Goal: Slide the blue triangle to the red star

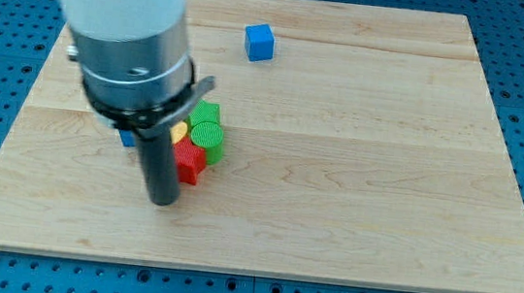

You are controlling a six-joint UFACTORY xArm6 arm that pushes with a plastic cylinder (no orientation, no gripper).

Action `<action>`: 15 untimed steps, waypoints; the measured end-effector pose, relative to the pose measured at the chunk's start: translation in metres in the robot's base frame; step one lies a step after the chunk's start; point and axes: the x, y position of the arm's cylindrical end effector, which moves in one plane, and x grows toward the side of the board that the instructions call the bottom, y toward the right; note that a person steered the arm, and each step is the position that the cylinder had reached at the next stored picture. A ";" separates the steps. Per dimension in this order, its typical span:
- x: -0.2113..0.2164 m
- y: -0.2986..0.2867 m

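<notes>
My tip [161, 200] (rod upright) touches red star [189, 163].

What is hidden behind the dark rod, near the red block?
Behind the rod show a red block, a yellow sliver, two green blocks and a blue bit. Their covered parts cannot be seen.

I can read no text, labels or numbers anywhere (my arm's housing may hide some, though).
</notes>
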 end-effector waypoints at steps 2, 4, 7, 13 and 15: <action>-0.032 -0.075; -0.095 -0.092; -0.093 -0.048; -0.018 -0.060; -0.062 -0.056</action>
